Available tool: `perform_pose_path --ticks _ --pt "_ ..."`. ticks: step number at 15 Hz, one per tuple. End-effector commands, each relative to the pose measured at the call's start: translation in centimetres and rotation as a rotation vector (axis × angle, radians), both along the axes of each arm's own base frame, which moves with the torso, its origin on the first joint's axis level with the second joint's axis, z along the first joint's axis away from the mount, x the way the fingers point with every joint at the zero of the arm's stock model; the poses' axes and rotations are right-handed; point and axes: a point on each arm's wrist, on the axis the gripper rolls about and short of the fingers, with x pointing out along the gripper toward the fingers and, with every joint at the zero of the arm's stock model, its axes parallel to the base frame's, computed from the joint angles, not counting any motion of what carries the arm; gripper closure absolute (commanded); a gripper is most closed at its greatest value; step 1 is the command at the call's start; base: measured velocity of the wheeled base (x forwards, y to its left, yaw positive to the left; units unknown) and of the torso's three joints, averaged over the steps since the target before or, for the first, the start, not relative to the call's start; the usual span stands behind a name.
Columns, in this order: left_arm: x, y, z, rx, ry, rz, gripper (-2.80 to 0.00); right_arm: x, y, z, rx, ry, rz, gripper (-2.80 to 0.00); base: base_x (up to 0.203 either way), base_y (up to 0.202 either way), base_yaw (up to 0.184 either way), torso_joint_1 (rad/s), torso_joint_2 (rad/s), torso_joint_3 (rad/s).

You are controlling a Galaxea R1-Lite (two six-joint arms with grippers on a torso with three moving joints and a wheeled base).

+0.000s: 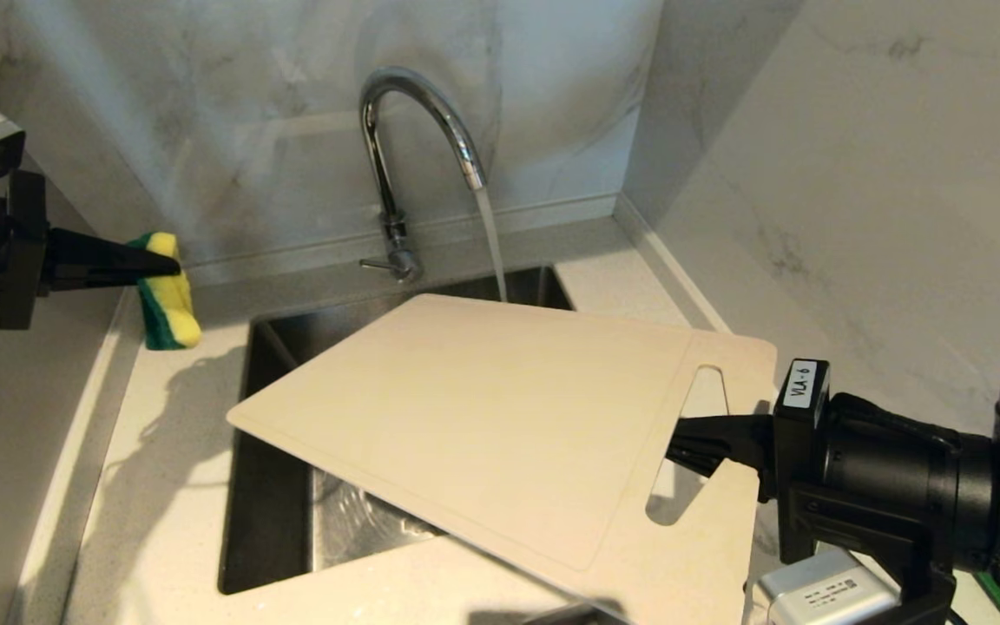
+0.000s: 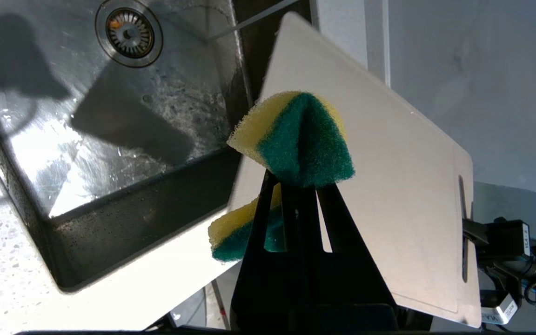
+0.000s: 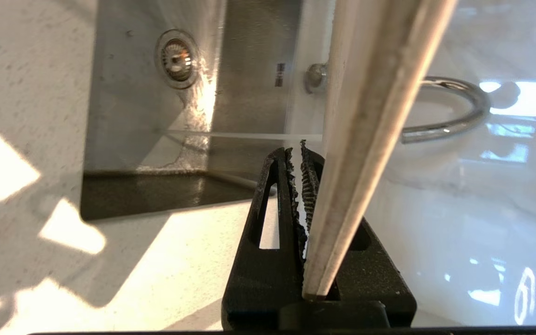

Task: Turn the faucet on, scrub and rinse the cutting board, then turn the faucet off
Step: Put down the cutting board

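A: Board (image 1: 483,425) first: where is it?

B: Held in the air over the sink (image 1: 274,486), tilted, its far corner up near the water stream (image 1: 491,252) and its handle slot (image 1: 691,443) toward the robot's right. As far as I can tell it rests on nothing.

A: What holds it?

B: The right gripper (image 1: 698,443). Its fingers (image 3: 312,186) are closed nearly all the way on the board's thin edge at the slot end. The right wrist view shows the edge wedged deep between the ribbed pads.

A: Why grip it there?

B: My guess is that a pinch at the slot end leaves the whole flat face free for scrubbing, and the tilt would let water run off into the sink instead of onto the desk (image 1: 170,451).

A: And the faucet (image 1: 404,156)?

B: Running. The stream falls from the spout and passes just behind the board's far edge into the basin. I cannot tell whether it touches the board. The small lever (image 1: 378,265) sticks out at the faucet's base.

A: The other arm?

B: The left gripper (image 1: 166,265) is up at the left, over the desk's back corner, well apart from the board. Its fingers are shut tight on a yellow-and-green sponge (image 1: 166,295), squeezing it so that it folds.

A: So where does the task stand?

B: Water on, board and sponge both in hand, not yet touching. I judge scrubbing is next, so sponge and board face have to meet.
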Motion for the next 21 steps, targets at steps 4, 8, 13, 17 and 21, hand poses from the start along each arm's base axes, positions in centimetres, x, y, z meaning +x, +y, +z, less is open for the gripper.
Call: perform_pose_path --ticks 4,8,13,17,21 --pt "0.7 -0.2 -0.7 -0.004 0.036 -0.007 0.00 -1.2 -0.6 -1.7 0.086 0.042 -0.053 0.00 0.000 0.000 0.000 0.000 0.00 0.000" --pt "0.7 -0.2 -0.9 -0.002 0.047 -0.003 0.00 -1.6 -0.8 -1.6 0.090 0.033 -0.061 0.00 0.000 0.000 0.000 0.000 0.00 0.000" --pt "1.2 -0.2 -1.4 0.000 0.064 -0.002 0.00 -2.7 -1.6 -3.2 0.099 0.095 -0.146 0.00 0.000 0.000 0.000 0.000 0.00 0.000" --pt "1.8 -0.2 -1.8 0.001 0.077 -0.003 0.00 -3.4 -2.1 -3.8 0.106 0.108 -0.247 0.00 0.000 0.000 0.000 0.000 0.00 0.000" --pt "1.9 -0.2 -1.9 0.001 0.080 -0.004 0.00 -4.4 -2.9 -4.1 0.083 0.059 -0.388 0.00 0.000 0.000 0.000 0.000 0.00 0.000"
